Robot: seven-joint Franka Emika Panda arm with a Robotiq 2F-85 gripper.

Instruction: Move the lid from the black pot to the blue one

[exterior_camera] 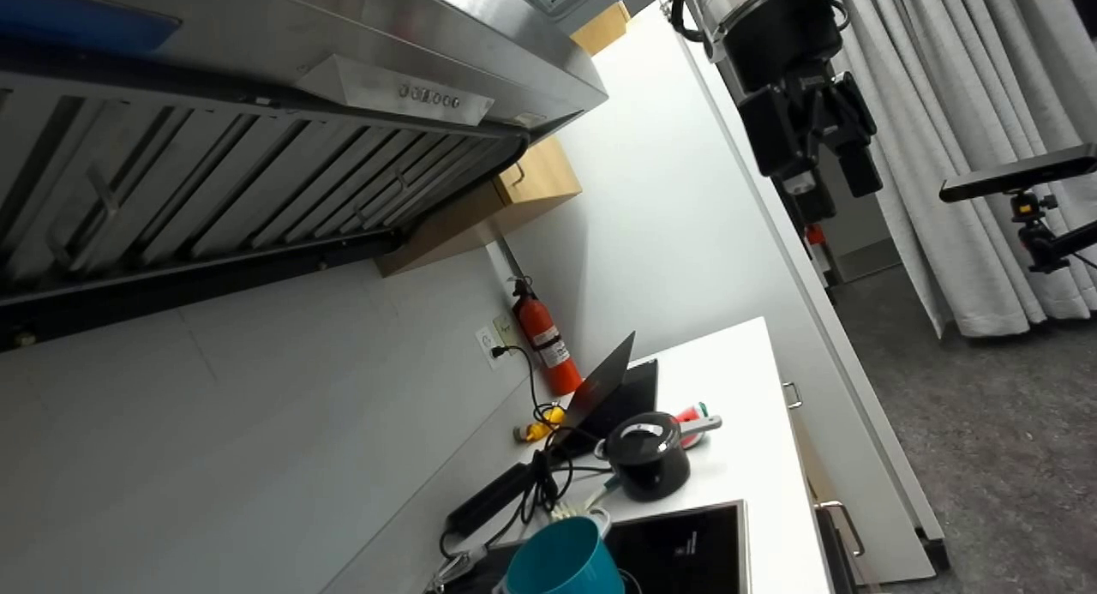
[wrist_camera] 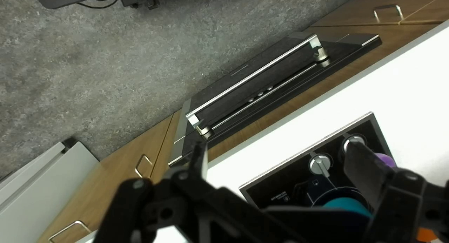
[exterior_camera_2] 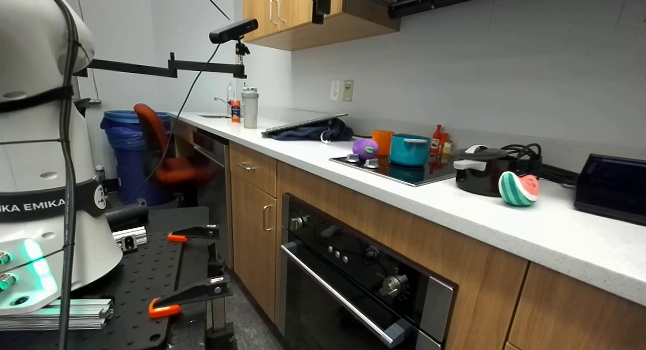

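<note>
The black pot (exterior_camera: 656, 478) stands on the white counter beside the cooktop, and it also shows in an exterior view (exterior_camera_2: 474, 178). A dark lid (exterior_camera: 641, 440) with a light grey handle lies on it, also visible in an exterior view (exterior_camera_2: 488, 153). The blue pot (exterior_camera_2: 410, 150) stands uncovered on the cooktop; its open top shows in an exterior view (exterior_camera: 561, 553). My gripper (exterior_camera: 838, 193) is high above the counter, apart from both pots. In the wrist view, my gripper (wrist_camera: 279, 155) has its fingers wide apart with nothing between them. The blue pot's edge (wrist_camera: 347, 202) shows there, partly hidden by the gripper.
A watermelon toy (exterior_camera_2: 520, 188) sits right against or close beside the black pot. A purple toy (exterior_camera_2: 365, 149) and an orange cup (exterior_camera_2: 382, 142) are near the blue pot. The range hood (exterior_camera: 411, 93) hangs above. Black cables (exterior_camera: 542, 483) lie behind the pots.
</note>
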